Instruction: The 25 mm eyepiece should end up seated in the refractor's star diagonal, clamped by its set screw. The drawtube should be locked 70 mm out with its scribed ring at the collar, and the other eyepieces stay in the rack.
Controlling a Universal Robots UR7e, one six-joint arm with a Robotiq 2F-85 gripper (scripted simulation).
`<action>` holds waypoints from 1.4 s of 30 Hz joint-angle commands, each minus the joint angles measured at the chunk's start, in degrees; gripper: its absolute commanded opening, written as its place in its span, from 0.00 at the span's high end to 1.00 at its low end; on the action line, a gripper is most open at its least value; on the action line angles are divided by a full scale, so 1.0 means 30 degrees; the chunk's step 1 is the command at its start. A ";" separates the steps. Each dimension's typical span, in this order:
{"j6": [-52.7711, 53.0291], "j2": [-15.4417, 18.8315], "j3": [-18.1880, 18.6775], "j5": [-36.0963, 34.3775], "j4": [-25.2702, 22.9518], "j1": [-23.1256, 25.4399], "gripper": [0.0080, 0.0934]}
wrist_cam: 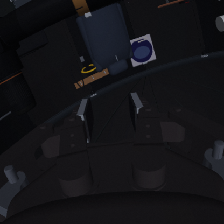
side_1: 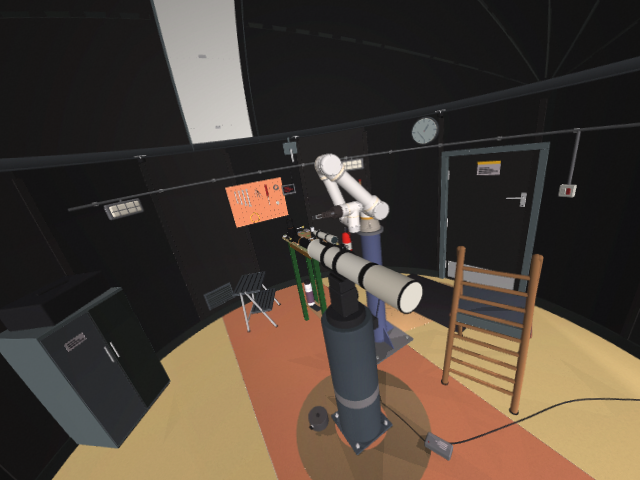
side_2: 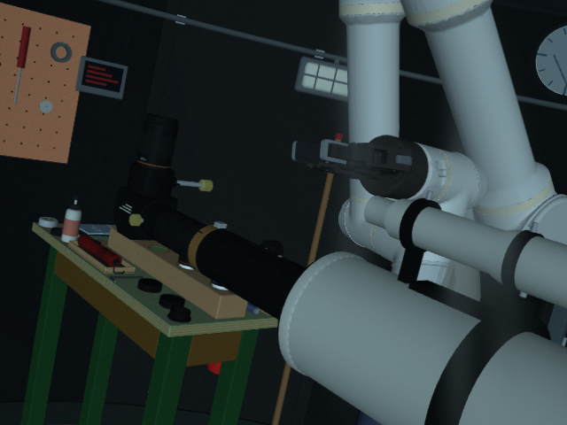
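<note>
A black eyepiece point(side_2: 158, 139) stands upright in the star diagonal point(side_2: 145, 192) at the rear end of the refractor, and the brass-headed set screw point(side_2: 201, 185) sticks out to its right. The black drawtube point(side_2: 215, 256) runs from the diagonal to the white tube point(side_2: 389, 338), with a tan ring point(side_2: 198, 244) around it. The wooden eyepiece rack point(side_2: 176, 274) lies on the green-legged table under the drawtube. My gripper point(side_2: 302, 151) hangs level in the air to the right of the eyepiece, well apart from it, partly open and holding nothing.
The finder scope point(side_2: 458, 238) sits just below my wrist on the white tube. On the table lie several black caps point(side_2: 165, 299), a red torch point(side_2: 98, 250) and a small bottle point(side_2: 72, 222). A pegboard point(side_2: 39, 82) hangs on the wall behind.
</note>
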 commanded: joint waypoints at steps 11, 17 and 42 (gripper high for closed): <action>0.1789 -0.0369 -0.0299 -0.0106 -0.1277 0.0065 0.60; 0.3674 -0.0724 -0.0619 -0.0219 -0.2623 0.0132 0.60; 1.9115 -0.3589 -0.3247 -0.1138 -1.3657 0.0680 0.60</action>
